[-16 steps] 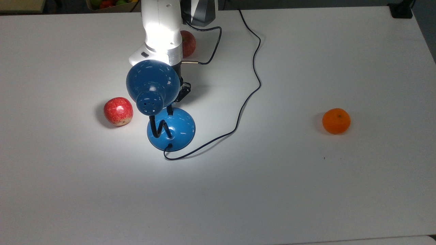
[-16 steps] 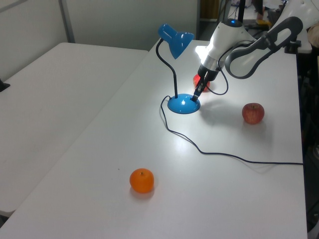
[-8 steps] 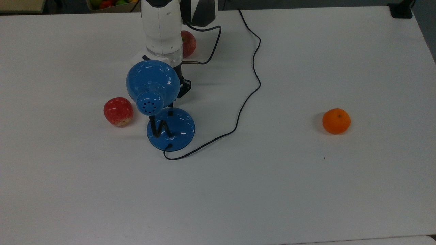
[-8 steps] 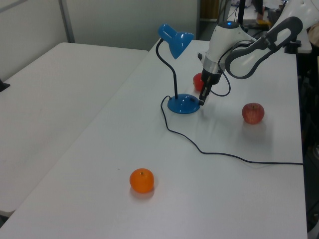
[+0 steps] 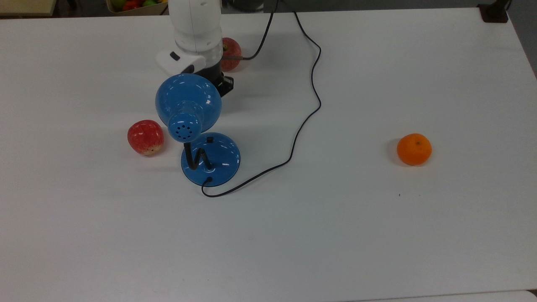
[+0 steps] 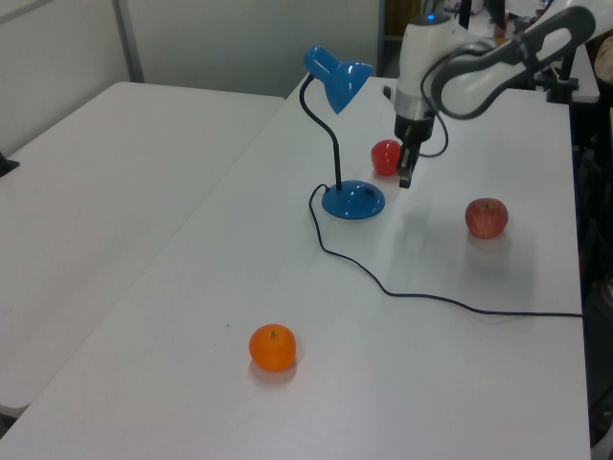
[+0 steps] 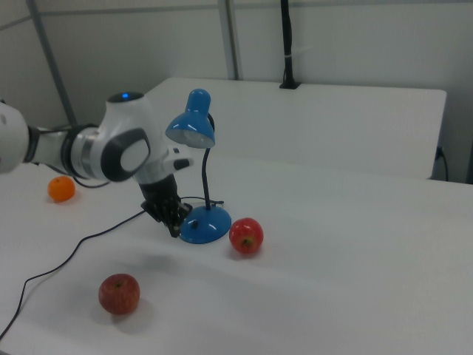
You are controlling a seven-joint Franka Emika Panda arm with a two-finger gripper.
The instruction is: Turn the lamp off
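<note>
Top view puts your lamp (image 5: 197, 126) near the middle of the white table (image 5: 335, 235), its round base just below the dome shade as that camera shows it. Your gripper (image 6: 405, 178) hangs off the base: in the left view it sits just to the left view's right of the base and a little above the tabletop, not touching the lamp. In the right view the gripper (image 7: 174, 225) is just beside the base on the right view's left. I cannot tell how far apart the fingers are, and nothing is seen held.

The lamp is glossy blue, with a domed shade that has small vent holes in its cap, a black bent gooseneck and a shallow domed base carrying a small black switch (image 5: 210, 140). No bright pool lies on the table under the shade. A thin black cord (image 5: 308, 105) leaves the base and snakes toward the table's far edge in the top view.

Your arm (image 6: 479, 72) is white and grey, its wrist pointing nearly straight down in the left view.

Two red apples (image 5: 145, 136) (image 5: 231, 53) lie on the table, and an orange (image 5: 414, 149) lies well apart from the lamp.
</note>
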